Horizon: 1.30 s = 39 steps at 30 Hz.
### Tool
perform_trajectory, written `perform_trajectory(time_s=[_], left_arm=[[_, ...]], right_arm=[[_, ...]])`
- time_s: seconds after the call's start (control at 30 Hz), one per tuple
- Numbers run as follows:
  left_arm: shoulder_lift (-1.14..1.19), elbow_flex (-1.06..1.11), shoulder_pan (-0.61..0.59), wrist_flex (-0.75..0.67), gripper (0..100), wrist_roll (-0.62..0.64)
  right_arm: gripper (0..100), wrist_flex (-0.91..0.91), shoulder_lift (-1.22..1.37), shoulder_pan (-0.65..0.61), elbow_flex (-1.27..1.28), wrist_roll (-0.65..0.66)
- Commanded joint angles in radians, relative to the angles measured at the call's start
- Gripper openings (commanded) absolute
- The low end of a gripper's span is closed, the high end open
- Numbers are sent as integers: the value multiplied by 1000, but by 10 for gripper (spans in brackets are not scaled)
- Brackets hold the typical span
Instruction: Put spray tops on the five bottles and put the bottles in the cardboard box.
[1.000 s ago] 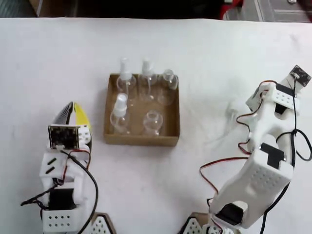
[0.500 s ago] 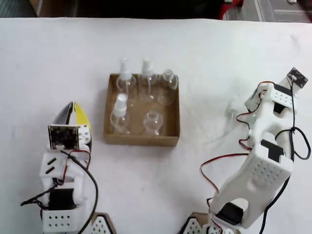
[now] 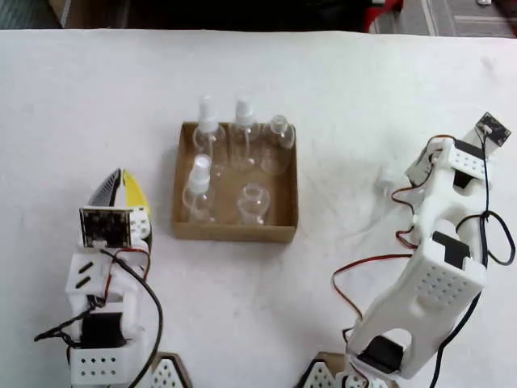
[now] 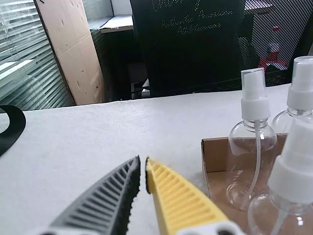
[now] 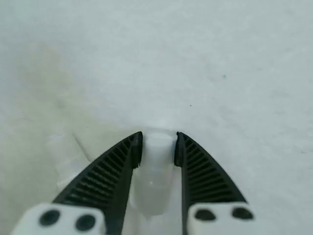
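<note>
1. My right pincer (image 5: 158,142) is clamped on a white spray top (image 5: 155,171), low against the table (image 5: 220,58) and well to the right of the cardboard box (image 3: 234,232). I grip it by its two sides, I think so that it can be lifted without turning between the fingers.
2. My left pincer (image 4: 143,169) is together with nothing in it. It rests just beside the left wall of the box, where it leaves the way open for the other arm.
3. All five bottles stand upright inside the box.
4. The back-left bottle (image 3: 208,136), the back-middle bottle (image 3: 244,133) and the front-left bottle (image 3: 199,194) each carry a top.
5. The back-right bottle (image 3: 279,144) and the front-right bottle (image 3: 253,202) have bare necks.
6. I judge that the top I hold is meant for one of these two. The box walls should keep the bottle from sliding when I press the top on.
</note>
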Motion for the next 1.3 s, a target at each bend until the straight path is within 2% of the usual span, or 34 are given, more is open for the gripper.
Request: perform_trajectory(time_s=[0.0, 0.33, 0.7, 0.83, 1.03, 1.27], left_arm=[[-10, -3, 7, -15, 24, -9], [-10, -3, 7, -15, 24, -9], [-10, -3, 7, -15, 24, -9], [-10, -3, 7, -15, 24, -9], [-10, -3, 7, -15, 24, -9], [-10, -3, 5, -17, 24, -9]], right_arm=[[28, 4, -19, -5, -41, -3], [16, 27, -85, -7, -60, 0], [16, 114, -527, -53, -55, -8], [16, 114, -725, -143, -54, -6], [16, 51, -969, -369, -52, -3], [16, -116, -1058, -608, -51, -2]])
